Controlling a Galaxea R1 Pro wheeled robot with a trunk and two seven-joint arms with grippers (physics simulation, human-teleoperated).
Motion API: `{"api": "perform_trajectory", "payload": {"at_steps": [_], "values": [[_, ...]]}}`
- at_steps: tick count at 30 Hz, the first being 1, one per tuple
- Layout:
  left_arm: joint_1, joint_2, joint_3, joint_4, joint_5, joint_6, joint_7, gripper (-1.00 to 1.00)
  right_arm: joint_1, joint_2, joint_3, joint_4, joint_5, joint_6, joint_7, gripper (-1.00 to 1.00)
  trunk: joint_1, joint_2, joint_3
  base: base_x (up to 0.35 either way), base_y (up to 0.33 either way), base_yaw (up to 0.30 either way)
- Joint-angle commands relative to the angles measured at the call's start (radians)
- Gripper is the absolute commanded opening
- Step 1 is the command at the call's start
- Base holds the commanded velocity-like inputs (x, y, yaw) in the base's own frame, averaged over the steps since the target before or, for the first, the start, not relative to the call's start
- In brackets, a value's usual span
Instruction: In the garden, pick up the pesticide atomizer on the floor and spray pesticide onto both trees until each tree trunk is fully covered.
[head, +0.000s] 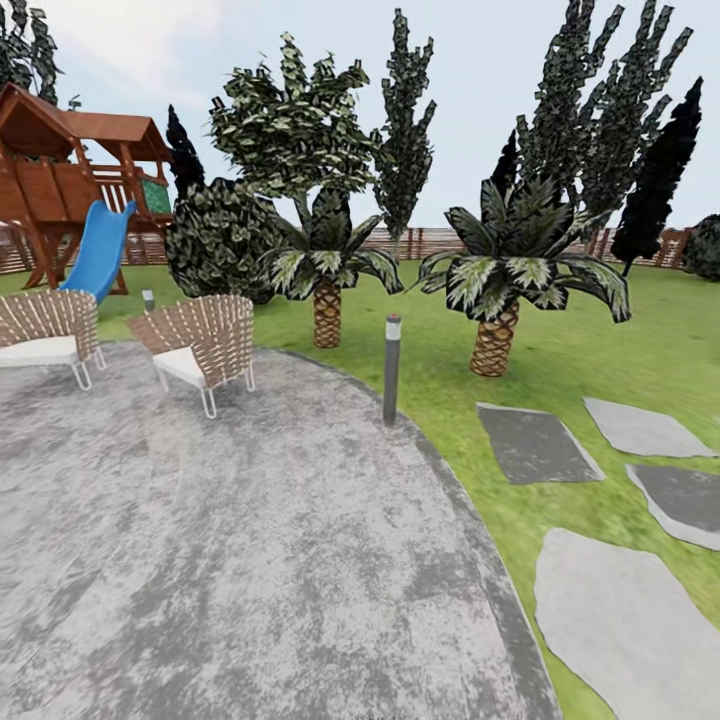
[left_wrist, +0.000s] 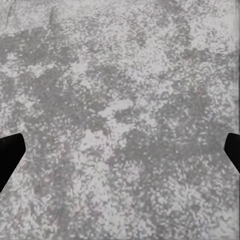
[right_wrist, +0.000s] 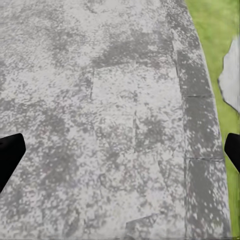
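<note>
Two claws, left claw (left_wrist: 120, 150) and right claw (right_wrist: 120, 150), held wide apart, nothing gripped. Sprayer not yet found. Still on patio; lawn (head: 600, 360) beyond patio to be searched next.

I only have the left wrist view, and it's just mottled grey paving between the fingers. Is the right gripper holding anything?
Observer: No. The right gripper is open over the grey speckled patio paving, nothing between its fingers.
Operator: Any lawn nearby?
Observer: Yes, the right wrist view shows the green lawn just past the patio's dark curved border.
Operator: What lies ahead?
Observer: In the head view, a short grey bollard light post stands at the patio edge, with two short scaly-trunked palms behind it.
</note>
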Motion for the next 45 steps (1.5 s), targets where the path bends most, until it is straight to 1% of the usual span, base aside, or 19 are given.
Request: {"api": "perform_trajectory", "payload": {"at_steps": [1,3,7,45], "values": [[0.000,0.000,0.013,0.000,0.000,-0.003,-0.001,1.00,-0.001,0.000,-0.001,0.001,0.000,-0.003,0.000,1.00,0.004,-0.008,-0.005,0.000,0.000,-0.280],[0.000,0.000,0.027,0.000,0.000,-0.003,-0.002,1.00,-0.001,0.000,-0.001,0.002,0.000,-0.003,0.000,1.00,0.012,-0.022,-0.013,0.000,0.000,-0.279],[0.000,-0.001,0.033,0.001,-0.001,-0.003,-0.002,1.00,-0.001,0.000,-0.001,0.003,0.000,-0.003,0.000,1.00,0.027,-0.050,-0.029,0.000,0.000,-0.278],[0.000,-0.003,0.034,0.001,-0.001,-0.003,-0.003,1.00,-0.001,0.000,-0.001,0.003,0.000,-0.003,0.000,1.00,0.173,-0.316,-0.180,0.000,0.000,-0.278]]}}
